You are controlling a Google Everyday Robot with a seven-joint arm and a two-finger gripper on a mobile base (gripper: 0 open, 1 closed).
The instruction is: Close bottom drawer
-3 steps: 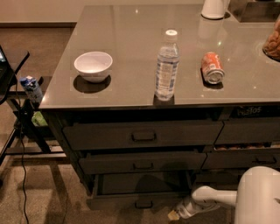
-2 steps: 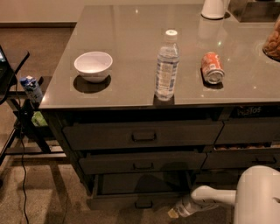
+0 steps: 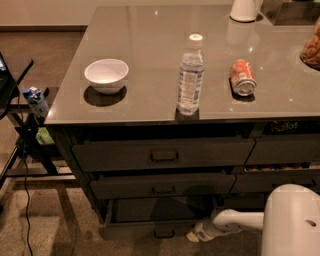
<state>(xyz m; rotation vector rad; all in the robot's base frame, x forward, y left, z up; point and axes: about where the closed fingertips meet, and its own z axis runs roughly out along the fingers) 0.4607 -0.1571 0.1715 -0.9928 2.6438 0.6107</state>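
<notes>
The bottom drawer point(image 3: 150, 228) is the lowest of three wide dark grey-brown drawers in the left stack. It stands pulled out, its front panel forward of the two above it, with a small dark pull point(image 3: 164, 233) at front centre. My gripper point(image 3: 196, 235) is low at the drawer's right front corner, at the end of my white arm point(image 3: 235, 220), which reaches in from the right. It is close against the drawer front.
On the counter point(image 3: 150, 30) stand a white bowl point(image 3: 106, 75), a water bottle point(image 3: 190, 75), a tipped orange can point(image 3: 242, 77) and a white jug point(image 3: 245, 9). A narrower drawer stack point(image 3: 280, 150) is on the right. A dark stand with a carton point(image 3: 36, 102) is at left.
</notes>
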